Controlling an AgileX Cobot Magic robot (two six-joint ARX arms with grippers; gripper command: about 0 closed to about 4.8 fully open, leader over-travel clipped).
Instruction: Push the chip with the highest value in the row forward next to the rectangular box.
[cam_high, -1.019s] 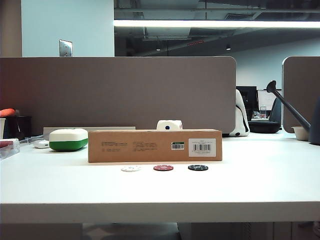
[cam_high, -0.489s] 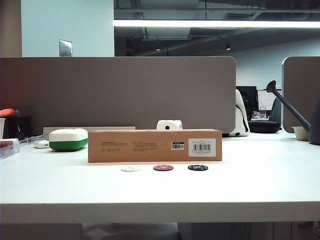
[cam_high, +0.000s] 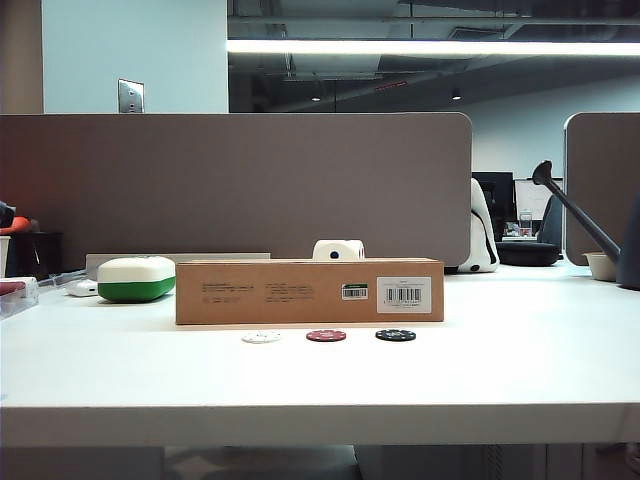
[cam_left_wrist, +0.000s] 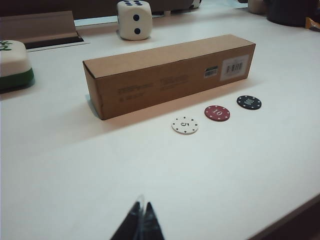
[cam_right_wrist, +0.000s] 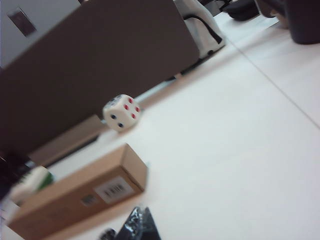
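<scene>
The left gripper (cam_left_wrist: 140, 223), fingertips pressed together and empty, hovered above the white bench (cam_left_wrist: 75, 165). Ahead of it lay a row of three flat round chips: white (cam_left_wrist: 185, 125), dark red (cam_left_wrist: 217, 113), then black (cam_left_wrist: 249, 102). Just beyond them stood the long brown cardboard box (cam_left_wrist: 170, 75). The right gripper (cam_right_wrist: 139, 225) hung near the box's labelled end, shut and empty.

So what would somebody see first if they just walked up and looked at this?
Probably the long brown rectangular box lying across the middle of the white table. Right in front of it sits the row of three chips: white, red and black chip. A big white die peeks over the box from behind. The left gripper and right gripper both look shut, above the table and touching nothing.
</scene>
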